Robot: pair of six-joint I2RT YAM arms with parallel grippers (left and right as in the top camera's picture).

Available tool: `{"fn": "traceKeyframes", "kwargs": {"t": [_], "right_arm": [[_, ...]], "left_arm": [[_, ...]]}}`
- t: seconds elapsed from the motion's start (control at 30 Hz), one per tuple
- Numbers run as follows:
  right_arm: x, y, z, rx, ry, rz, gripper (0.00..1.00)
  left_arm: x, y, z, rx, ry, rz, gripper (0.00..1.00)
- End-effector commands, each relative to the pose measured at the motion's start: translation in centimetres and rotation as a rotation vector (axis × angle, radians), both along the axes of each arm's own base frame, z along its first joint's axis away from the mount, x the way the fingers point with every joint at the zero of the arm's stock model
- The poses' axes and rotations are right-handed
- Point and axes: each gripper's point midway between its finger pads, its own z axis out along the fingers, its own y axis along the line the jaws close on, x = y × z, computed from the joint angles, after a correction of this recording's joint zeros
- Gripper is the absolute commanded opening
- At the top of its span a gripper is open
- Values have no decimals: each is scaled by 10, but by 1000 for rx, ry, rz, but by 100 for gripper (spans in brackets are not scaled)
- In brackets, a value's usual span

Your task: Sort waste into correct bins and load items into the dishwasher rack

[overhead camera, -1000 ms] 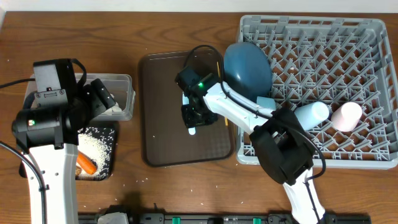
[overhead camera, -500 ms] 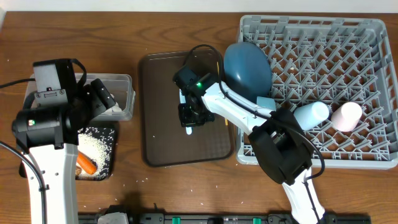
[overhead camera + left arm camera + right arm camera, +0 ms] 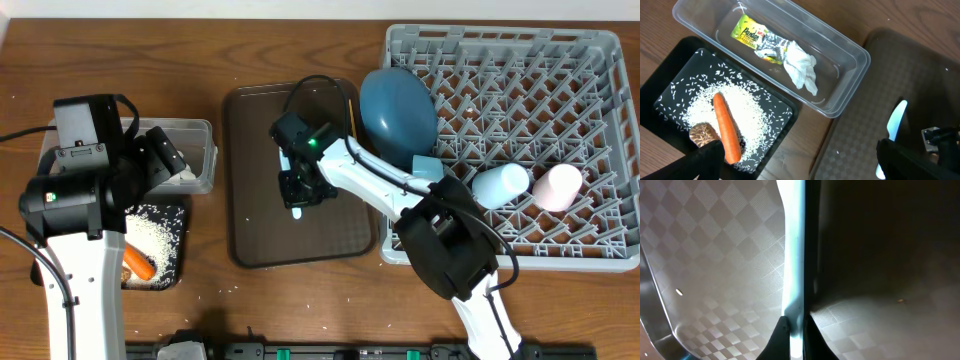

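Shifted leftward across brown serving tray [image 3: 255, 235]: right gripper [image 3: 297, 190], fingers pinched together on light-blue plastic knife [image 3: 795, 255]. Knife location: within the tray's outline, handle end poking out below the fingers, well apart from the dishwasher rack [image 3: 600, 60]. Left gripper [image 3: 800, 150]: fingers spread wide, holding nothing, hanging above clear tub [image 3: 850, 55] and black tray [image 3: 665, 85].
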Motion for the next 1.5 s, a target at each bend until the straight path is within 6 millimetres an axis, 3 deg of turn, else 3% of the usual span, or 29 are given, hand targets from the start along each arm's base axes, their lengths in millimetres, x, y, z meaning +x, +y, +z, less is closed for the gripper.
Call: {"fn": "traceKeyframes", "kwargs": {"t": [0.0,0.27,0.53,0.8,1.03,1.07,1.17,1.2,1.23,1.27,1.37,1.47], "right_arm": [[-8,-2,-23,-63,0,50,1],[-8,3,-19,-79,-34,78,1],[13,-9,7,-192,-138,97,1],[26,0,30,-169,-190,106,1],[26,-4,29,-183,-191,148,1],[26,-7,26,-197,-194,145,7],[30,-21,16,-253,-210,134,56],[31,-24,11,-258,-207,130,65],[32,-26,8,-257,-206,126,67],[33,-27,4,-250,-205,122,64],[32,-27,-4,-220,-186,127,41],[23,-27,-9,-193,-136,130,27]], "left_arm": [[-1,2,1,8,2,7,98],[-1,3,1,8,1,6,98],[-1,3,1,8,1,6,98],[-1,3,1,8,1,6,98],[-1,3,1,8,1,6,98],[-1,3,1,8,1,6,98],[-1,3,1,8,1,7,98],[-1,3,1,8,1,6,98],[-1,3,1,8,1,6,98],[-1,2,1,8,2,6,98],[-1,3,1,8,1,7,98],[-1,3,1,8,1,6,98]]}}
